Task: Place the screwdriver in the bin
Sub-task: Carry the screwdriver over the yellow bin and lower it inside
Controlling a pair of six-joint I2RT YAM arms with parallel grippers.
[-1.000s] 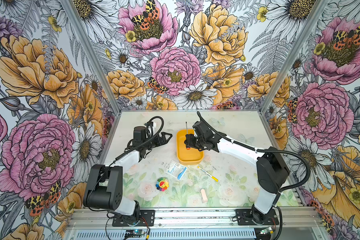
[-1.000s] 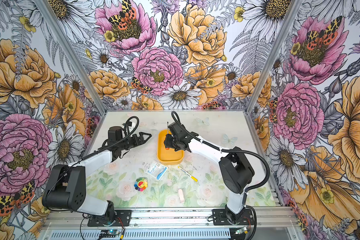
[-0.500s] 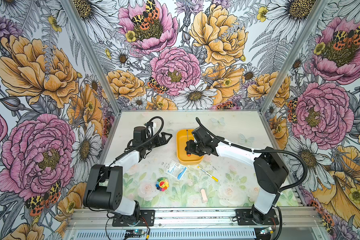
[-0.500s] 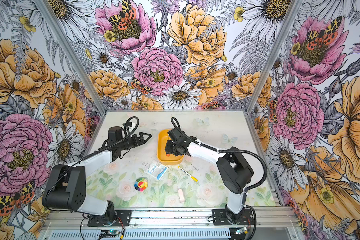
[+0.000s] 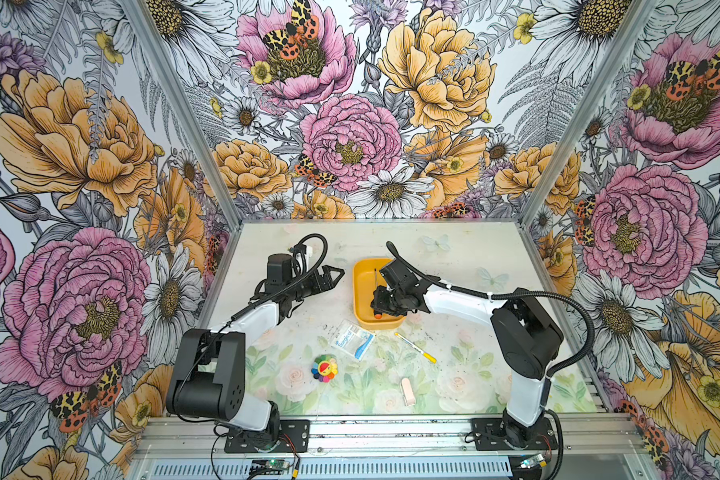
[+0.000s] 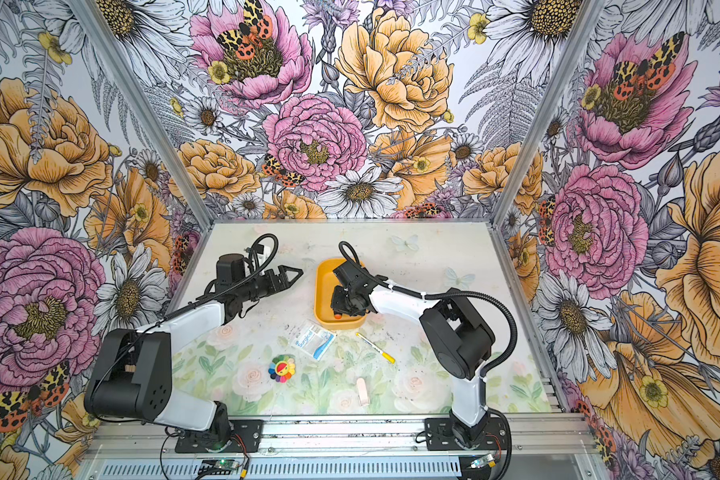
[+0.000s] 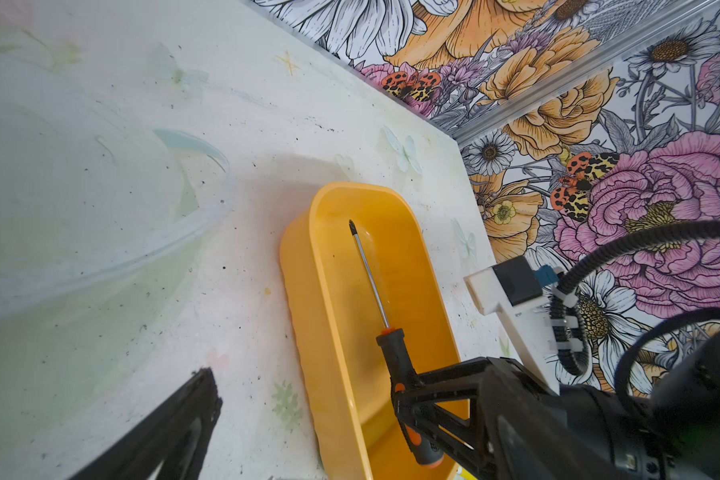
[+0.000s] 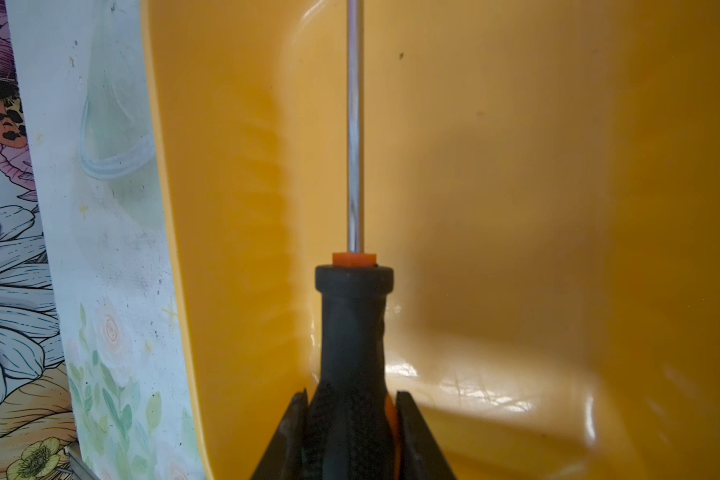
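Observation:
The screwdriver point(image 7: 395, 357) has a thin metal shaft and a black handle with orange parts. It lies along the length of the yellow bin point(image 5: 361, 291), inside its walls. My right gripper point(image 8: 352, 399) is shut on the handle. Both top views show this gripper point(image 5: 378, 305) low in the near half of the bin point(image 6: 323, 299), with the orange end cap point(image 5: 378, 316) by the near wall. My left gripper point(image 5: 335, 277) hovers open and empty just left of the bin. Both of its fingers point(image 7: 196, 399) show in the left wrist view.
In front of the bin lie a clear packet with blue print point(image 5: 352, 338) and a white-and-yellow pen point(image 5: 414, 347). A colourful flower toy point(image 5: 324, 368) and a small pink block point(image 5: 408, 386) sit nearer the front edge. Flowered walls close in three sides.
My right gripper has drawn back toward the bin's near end and sunk lower with the screwdriver. The shaft, which stuck out past the far rim, now sits inside the bin. The left arm has not moved.

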